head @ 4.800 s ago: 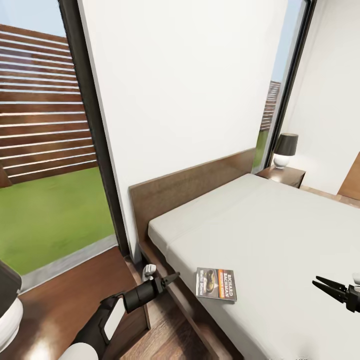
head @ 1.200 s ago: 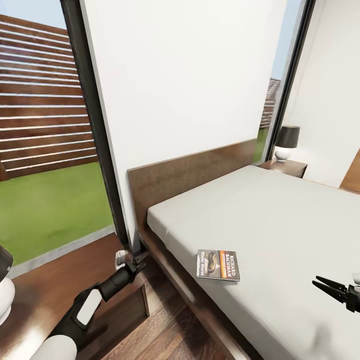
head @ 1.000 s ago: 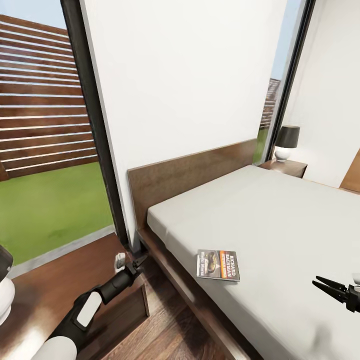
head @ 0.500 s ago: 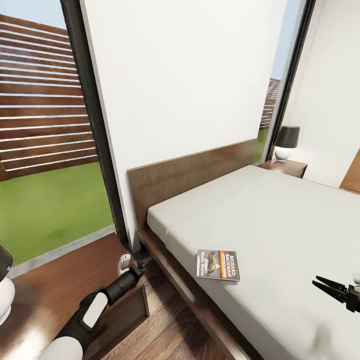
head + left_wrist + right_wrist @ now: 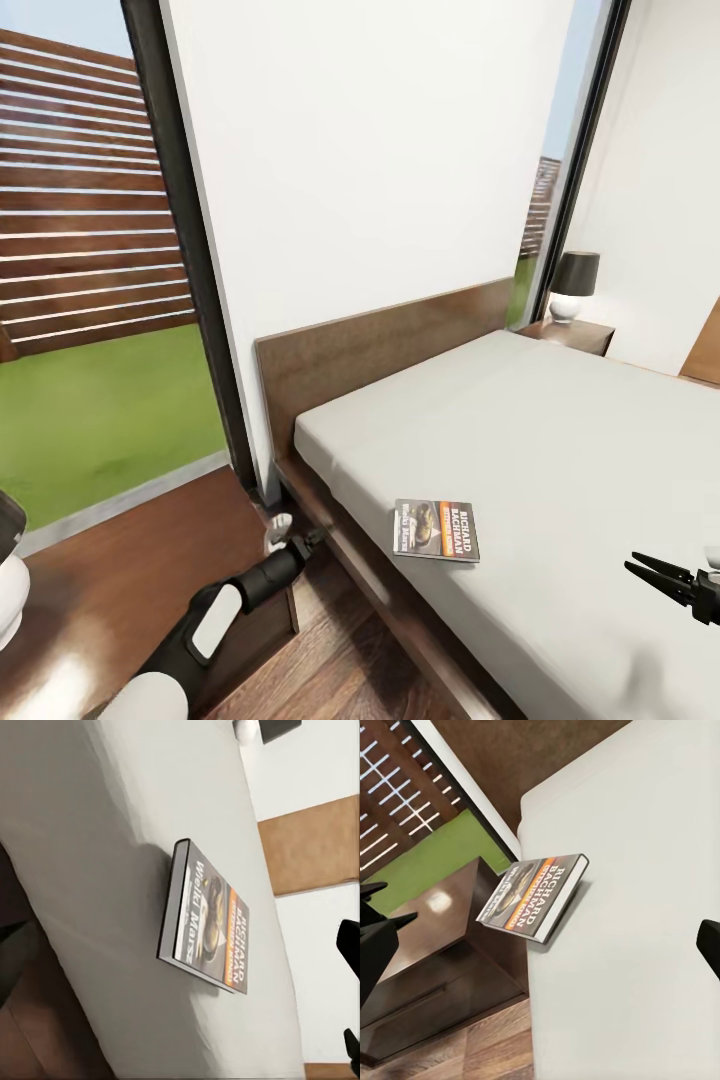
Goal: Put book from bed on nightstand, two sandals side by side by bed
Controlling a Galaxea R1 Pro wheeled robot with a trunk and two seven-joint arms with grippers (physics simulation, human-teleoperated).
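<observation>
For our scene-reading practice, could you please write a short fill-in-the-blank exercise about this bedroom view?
1. The book lies flat on the ____ of the bed.
2. Beyond the bed's far side, a nightstand carries a ____ with a dark shade.
3. The right hand, hovering above the mattress, has its fingers ____.
4. The left hand is beside the near ____.

Missing words: mattress; lamp; open; nightstand

The wide low dark-brown wooden bed [image 5: 380, 345] carries a bare light grey mattress [image 5: 560, 450]; a thin dark paperback book [image 5: 436, 530] lies flat near its edge.
</observation>
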